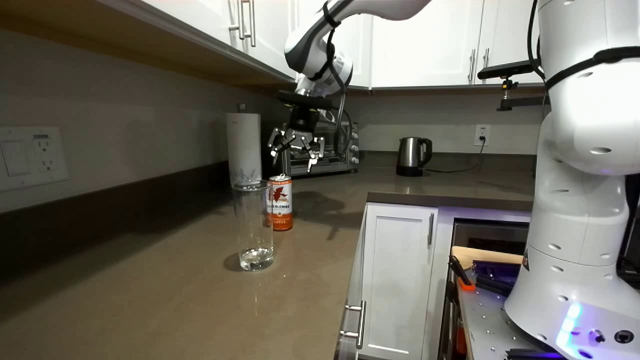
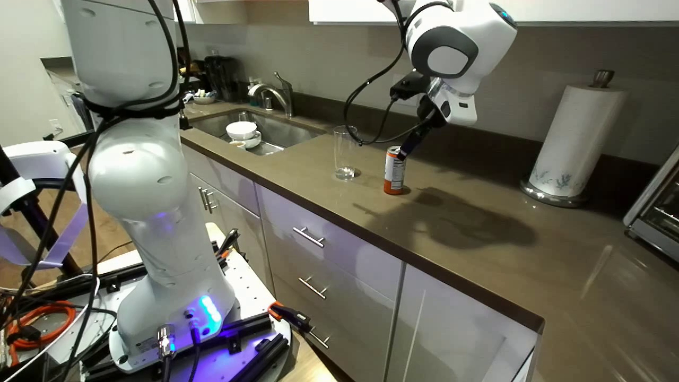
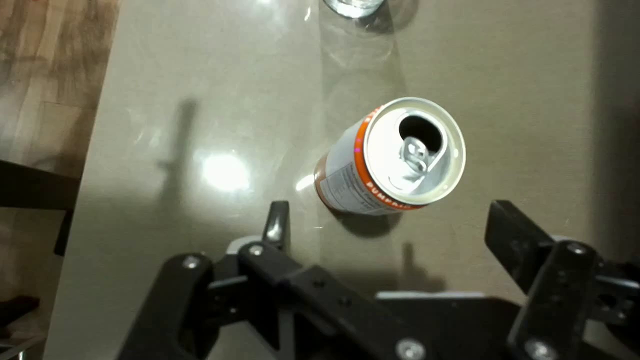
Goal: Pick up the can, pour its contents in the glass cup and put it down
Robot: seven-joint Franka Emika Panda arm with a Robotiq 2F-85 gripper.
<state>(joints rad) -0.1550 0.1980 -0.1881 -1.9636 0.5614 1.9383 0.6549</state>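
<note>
Counter (image 1: 200, 290): brown slab, under the pincer (image 3: 392, 222). Toaster oven (image 1: 331, 160): metal-framed, behind the pincer in an exterior view. Paper-towel roll (image 2: 575, 143): white, upright, away to one side of the pincer. Kettle (image 1: 409, 156): metal, dark at the base, well apart from the pincer. Pincer: black, spread wide, nothing held between the jaws. Glass cup (image 1: 255, 225): clear tumbler, upright, ahead of the pincer and farther off, cut down to its base in the wrist view; brittle by judgement, best spared any knock. Can (image 3: 350, 170): orange, white and silver, upright on the counter, just ahead of the pincer, between pincer and glass cup, lined up with the jaws, touching neither. By judgement: thin metal, printed and probably slippery, light, heavier if full; level of contents hidden. Stiff along its height, liable to dent under a hard squeeze. Best hold: around the middle of the body, from opposite sides, clear of the rim, upright until pouring. Pull tab (image 3: 415, 154): smallest item, silver, beside the dark, uncovered drinking hole (image 3: 422, 131); spill risk with early tilting.
</note>
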